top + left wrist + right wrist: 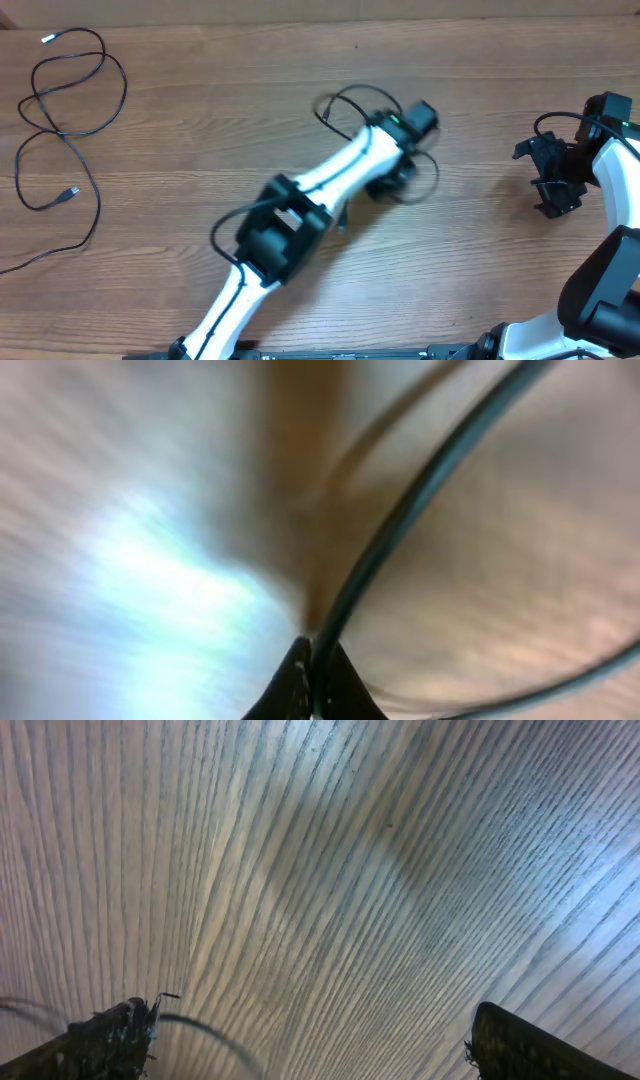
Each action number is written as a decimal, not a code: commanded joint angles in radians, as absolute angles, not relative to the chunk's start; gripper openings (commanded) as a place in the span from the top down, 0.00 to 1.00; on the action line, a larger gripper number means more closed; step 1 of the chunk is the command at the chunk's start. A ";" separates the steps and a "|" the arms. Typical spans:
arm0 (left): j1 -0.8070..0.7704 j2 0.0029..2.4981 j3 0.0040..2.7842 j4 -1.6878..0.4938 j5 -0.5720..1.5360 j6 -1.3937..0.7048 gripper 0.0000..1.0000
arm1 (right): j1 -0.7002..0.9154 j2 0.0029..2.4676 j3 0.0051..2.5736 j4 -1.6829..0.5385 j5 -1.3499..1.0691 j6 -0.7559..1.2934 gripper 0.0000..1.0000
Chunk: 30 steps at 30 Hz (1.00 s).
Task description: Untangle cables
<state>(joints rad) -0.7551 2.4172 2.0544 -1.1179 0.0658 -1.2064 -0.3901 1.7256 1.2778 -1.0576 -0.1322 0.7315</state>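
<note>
1. Your left gripper [311, 682] is over the middle of the table [220, 110]. In the wrist view its fingertips are pressed together with a thin black cable [400, 515] pinched between them.
2. From the pinch, that cable rises up and to the right across the blurred wrist view. From overhead, its thin loops curve around the left wrist, one above it and one to its right.
3. Your right gripper [538, 180] is near the right edge, well apart from the left one. Its fingers [100, 1042] are spread wide, with only bare wood between them.
4. A thin dark strand curves just beside the left finger in the right wrist view. You cannot tell what it is.
5. The other cables [62, 135] lie in loose, crossing loops at the far left, well away from both arms. You cannot tell how many cords are there.
6. A pale tip [47, 37] lies at the top of those loops, and a small plug [72, 190] sits lower down inside one.
</note>
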 commanded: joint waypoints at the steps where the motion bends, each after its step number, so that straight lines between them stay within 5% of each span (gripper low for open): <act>1: -0.575 2.242 2.146 -1.172 -0.435 -0.708 0.96 | -0.387 1.723 1.303 -1.054 -0.125 0.724 0.00; 4: -0.438 2.160 2.169 -1.101 -0.456 -0.292 0.96 | -0.387 1.723 1.303 -1.055 -0.125 0.724 0.00; 8: -0.250 2.090 2.172 -0.974 -0.443 -0.107 0.96 | -0.387 1.723 1.303 -1.055 -0.125 0.725 0.00; 14: -0.080 2.103 2.168 -0.996 0.003 0.183 0.96 | -0.387 1.723 1.303 -1.055 -0.126 0.725 0.00; 20: -0.004 2.107 2.194 -0.879 -0.723 0.265 0.96 | -0.387 1.723 1.303 -1.072 -0.136 0.725 0.00; 23: 0.014 2.093 2.315 -0.776 -0.782 0.376 0.96 | -0.387 1.723 1.303 -1.072 -0.136 0.725 0.00; 26: 0.015 2.086 2.514 -0.768 -0.665 0.380 0.96 | -0.387 1.723 1.303 -1.073 -0.136 0.725 0.00; 30: 0.013 2.085 2.643 -0.980 -0.200 0.327 0.96 | -0.387 1.723 1.303 -1.073 -0.136 0.728 0.00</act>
<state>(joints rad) 0.0200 2.0922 2.6057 -0.9150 -0.4717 0.3443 -0.3901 1.7256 1.2778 -1.0744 -0.1337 0.7319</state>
